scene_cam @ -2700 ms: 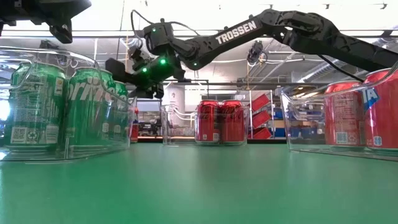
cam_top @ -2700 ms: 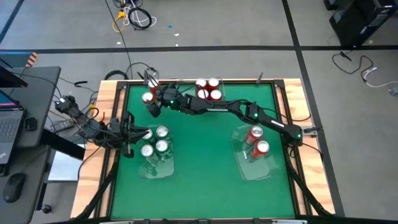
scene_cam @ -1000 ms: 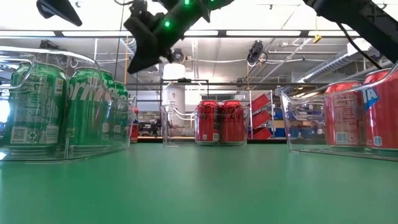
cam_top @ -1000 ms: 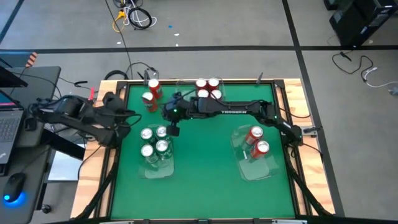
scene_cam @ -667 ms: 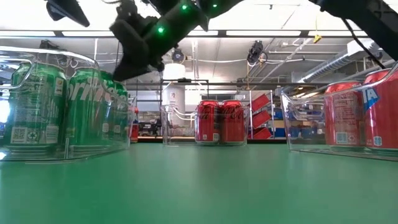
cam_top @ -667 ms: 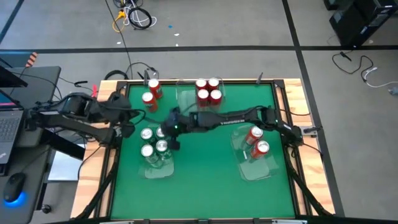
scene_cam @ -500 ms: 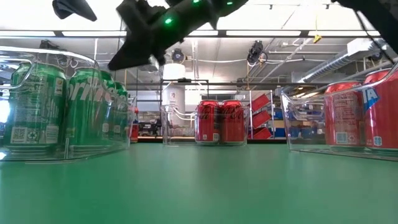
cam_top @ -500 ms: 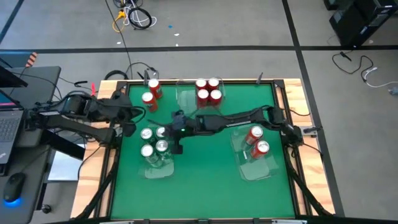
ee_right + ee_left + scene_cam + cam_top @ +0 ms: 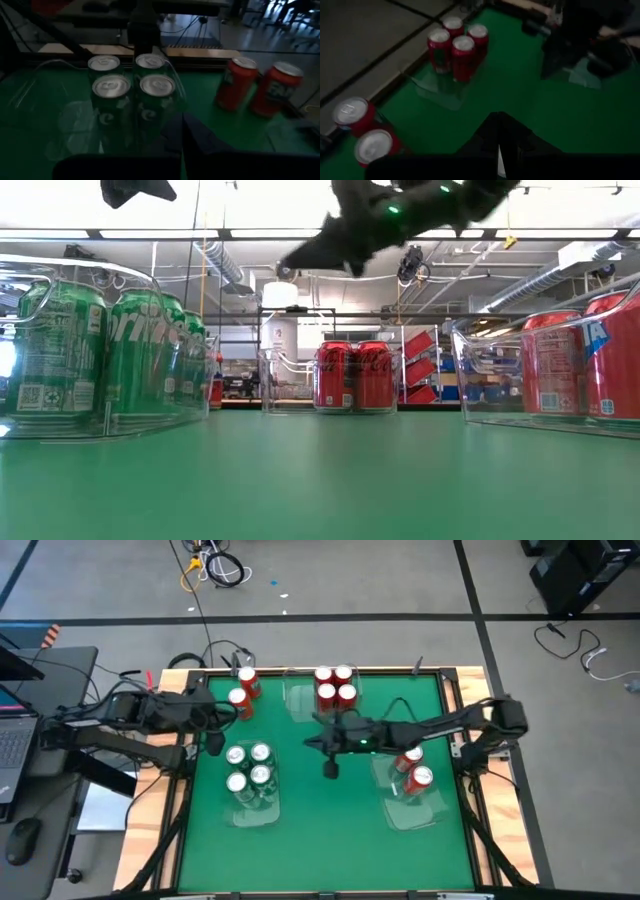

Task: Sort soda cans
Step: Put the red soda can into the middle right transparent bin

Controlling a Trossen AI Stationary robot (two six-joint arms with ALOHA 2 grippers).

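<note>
Four green-bodied metal soda cans [image 9: 249, 769] stand in a clear plastic rectangular tray [image 9: 252, 810]. Right gripper [image 9: 330, 769], fingers together and empty, hangs beside that tray; left gripper [image 9: 213, 743], also closed, hovers above-left of it.

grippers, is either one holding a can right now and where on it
Neither holds anything. The right gripper is shut and empty above bare mat; the left gripper is shut and empty near the green cans.

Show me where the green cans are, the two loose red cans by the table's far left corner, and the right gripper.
Green cans [image 9: 249, 769], high view, silver tops of the group.
Two loose red cans [image 9: 243, 690], high view, between their tops.
Right gripper [image 9: 330, 769], high view, shut fingertips.
</note>
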